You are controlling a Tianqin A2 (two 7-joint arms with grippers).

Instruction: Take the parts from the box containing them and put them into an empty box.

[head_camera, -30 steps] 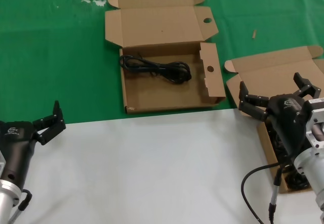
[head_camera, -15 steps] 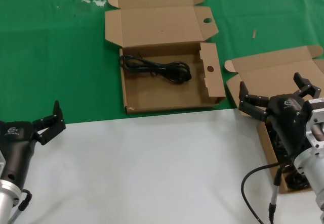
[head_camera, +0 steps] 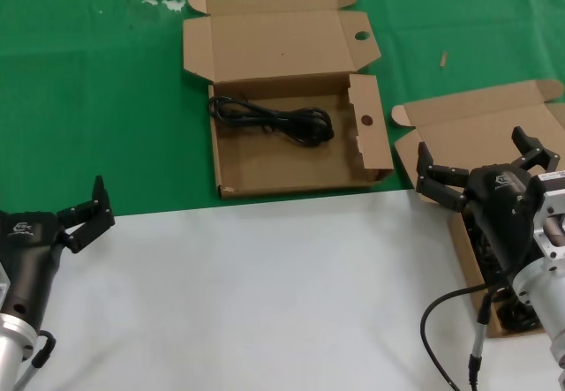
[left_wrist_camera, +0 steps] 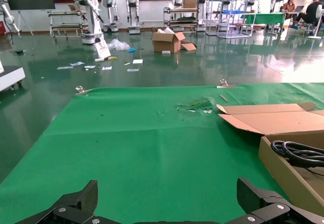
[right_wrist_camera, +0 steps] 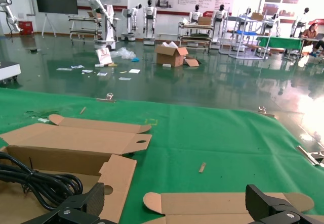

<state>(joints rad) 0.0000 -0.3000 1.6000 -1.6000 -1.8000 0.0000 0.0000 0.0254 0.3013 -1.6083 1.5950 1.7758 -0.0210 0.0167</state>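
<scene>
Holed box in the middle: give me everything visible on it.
The holed box is shallow brown corrugated cardboard, lying open on the green cloth, its near edge at the white sheet. The lid is folded back flat, with one round hole in its side flap and another in the upright side wall. One black cord lies coiled inside, toward the back. Neither gripper touches it.

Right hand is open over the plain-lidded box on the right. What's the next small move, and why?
Probably draw the right hand back and tip its fingers down into the source box. It is open, holds nothing, and hangs over that box, where dark cords show beneath the arm. One cord already lies in the holed box. The left hand waits at the near left.
</scene>
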